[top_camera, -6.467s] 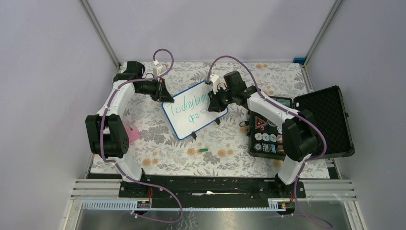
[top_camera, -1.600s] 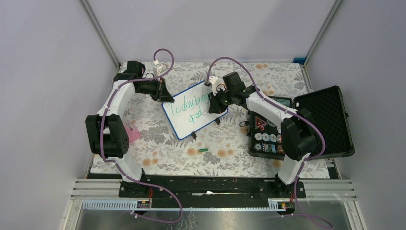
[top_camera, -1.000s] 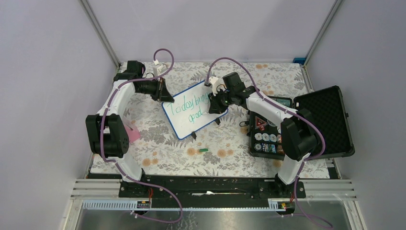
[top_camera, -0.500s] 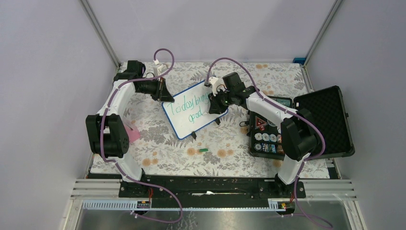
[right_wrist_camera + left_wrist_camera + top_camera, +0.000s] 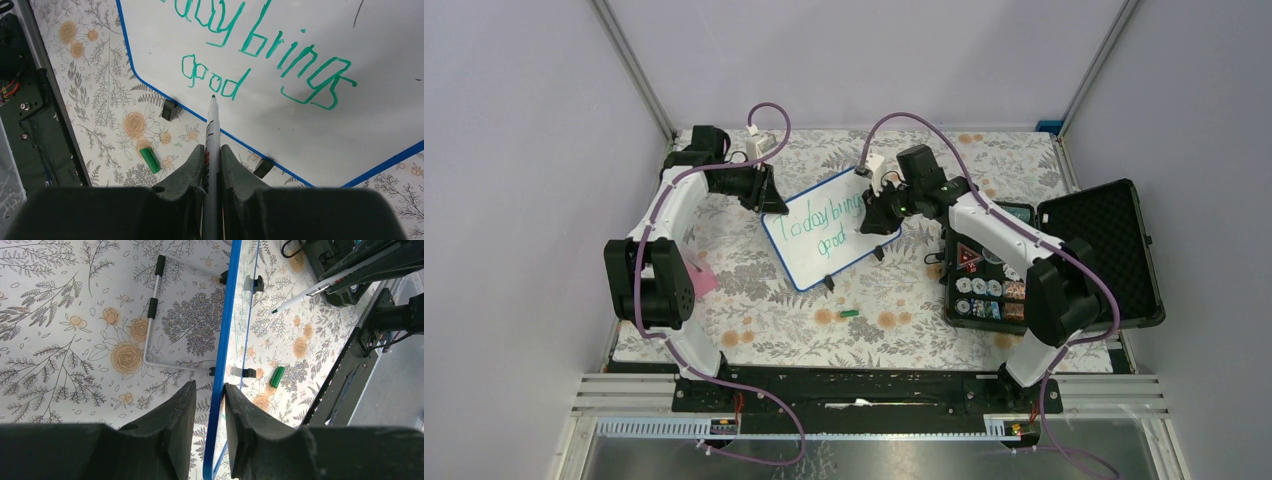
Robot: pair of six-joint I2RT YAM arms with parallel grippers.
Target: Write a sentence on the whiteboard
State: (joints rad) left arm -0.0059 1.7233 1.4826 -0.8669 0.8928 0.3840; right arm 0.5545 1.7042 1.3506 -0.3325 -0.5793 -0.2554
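The whiteboard has a blue frame, stands tilted on the table and reads "Today brings good" in green. My left gripper is part open around the board's far left edge; the blue frame runs between its fingers. My right gripper is shut on a white marker. The marker's tip points at the word "good". In the left wrist view the marker stands a little off the board face.
A green marker cap lies on the floral cloth in front of the board, also in the right wrist view. An open black case with small items stands at the right. A pink item lies at the left. The board's wire stand is behind it.
The word "good" gained its last letter since the earliest frame. My right gripper has shifted slightly right and back from the board with the marker. The left arm has not moved.
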